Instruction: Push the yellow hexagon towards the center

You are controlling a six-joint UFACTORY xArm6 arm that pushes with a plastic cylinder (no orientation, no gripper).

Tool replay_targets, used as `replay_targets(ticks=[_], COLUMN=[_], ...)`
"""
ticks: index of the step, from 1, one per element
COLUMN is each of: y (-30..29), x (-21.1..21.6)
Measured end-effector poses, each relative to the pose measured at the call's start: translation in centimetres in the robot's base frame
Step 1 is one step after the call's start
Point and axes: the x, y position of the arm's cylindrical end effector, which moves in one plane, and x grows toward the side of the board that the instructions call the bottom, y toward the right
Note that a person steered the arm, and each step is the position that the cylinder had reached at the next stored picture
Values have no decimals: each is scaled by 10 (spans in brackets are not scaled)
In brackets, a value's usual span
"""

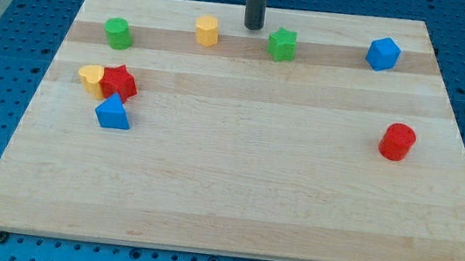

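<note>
The yellow hexagon stands near the board's top edge, left of the middle. My tip rests on the board to its right, a short gap away, between it and the green star. The rod rises straight up out of the view's top. The tip touches neither block.
A green cylinder sits at the top left. A yellow heart, a red star and a blue triangle cluster at the left. A blue cube is at the top right, a red cylinder at the right. The wooden board lies on a blue pegboard.
</note>
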Motion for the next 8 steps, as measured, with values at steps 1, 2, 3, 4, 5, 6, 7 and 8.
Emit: replay_targets(ticks=[1, 2, 3, 4, 5, 6, 7, 8], y=[-33, -79, -134, -184, -204, -181, -145, -111], x=[-11, -7, 25, 61, 70, 19, -35, -36])
